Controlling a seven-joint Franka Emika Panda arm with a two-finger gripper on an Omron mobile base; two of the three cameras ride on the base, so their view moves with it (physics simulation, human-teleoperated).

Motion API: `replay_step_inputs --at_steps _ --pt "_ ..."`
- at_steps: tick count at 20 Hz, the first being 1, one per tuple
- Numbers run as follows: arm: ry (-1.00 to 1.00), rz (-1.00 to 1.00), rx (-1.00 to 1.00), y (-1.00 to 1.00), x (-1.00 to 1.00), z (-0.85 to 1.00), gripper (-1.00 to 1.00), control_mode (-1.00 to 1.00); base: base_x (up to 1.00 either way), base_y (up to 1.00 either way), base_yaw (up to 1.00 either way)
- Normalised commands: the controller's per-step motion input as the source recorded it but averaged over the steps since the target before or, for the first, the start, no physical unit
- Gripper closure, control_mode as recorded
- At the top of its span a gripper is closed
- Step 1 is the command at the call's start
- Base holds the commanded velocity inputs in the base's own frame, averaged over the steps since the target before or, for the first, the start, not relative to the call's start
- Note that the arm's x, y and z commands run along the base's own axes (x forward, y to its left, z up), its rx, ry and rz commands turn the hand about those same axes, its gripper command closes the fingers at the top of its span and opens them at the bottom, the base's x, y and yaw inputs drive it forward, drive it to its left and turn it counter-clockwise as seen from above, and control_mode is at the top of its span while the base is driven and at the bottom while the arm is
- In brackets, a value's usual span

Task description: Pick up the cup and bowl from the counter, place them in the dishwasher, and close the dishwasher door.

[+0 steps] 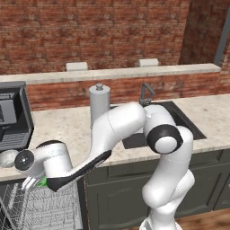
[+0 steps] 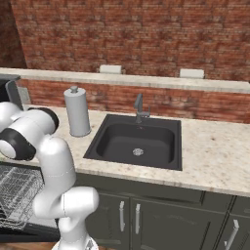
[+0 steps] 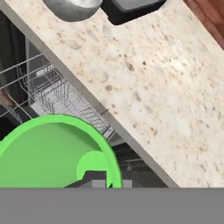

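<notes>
The bright green cup (image 1: 42,182) hangs just off the counter's front edge, above the dishwasher's white wire rack (image 1: 42,211). My gripper (image 1: 33,182) is shut on the cup's rim. In the hand view the cup (image 3: 48,153) shows its open mouth at the lower left, with a dark fingertip (image 3: 94,177) at its rim and the rack (image 3: 54,94) behind it. The pale glossy bowl (image 1: 8,158) sits on the beige counter (image 1: 67,130) at the far left, beside my wrist; the hand view has the bowl (image 3: 72,8) at its top edge. The rack (image 2: 17,193) is pulled out.
A black coffee machine (image 1: 13,117) stands behind the bowl. A tall grey canister (image 1: 99,105) stands left of the black sink (image 2: 136,141) and its faucet (image 2: 139,108). Dark cabinet doors (image 2: 129,217) run below the counter, with a brick ledge (image 2: 146,80) behind.
</notes>
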Motion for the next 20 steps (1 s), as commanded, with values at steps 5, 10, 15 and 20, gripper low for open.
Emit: replay_step_inputs --at_steps 5,10,15,20 --pt "-0.13 0.21 0.0 0.0 -0.23 -0.05 1.0 -1.0 0.0 0.0 0.0" --pt "-0.11 0.2 0.0 -0.01 -0.08 -0.22 1.0 -1.0 0.0 0.0 0.0" --pt "-0.07 0.17 0.0 0.0 -0.05 -0.35 1.0 -1.0 0.0 0.0 0.0" --pt "-0.03 0.12 -0.11 0.0 -0.01 -0.46 1.0 -1.0 0.0 0.0 0.0"
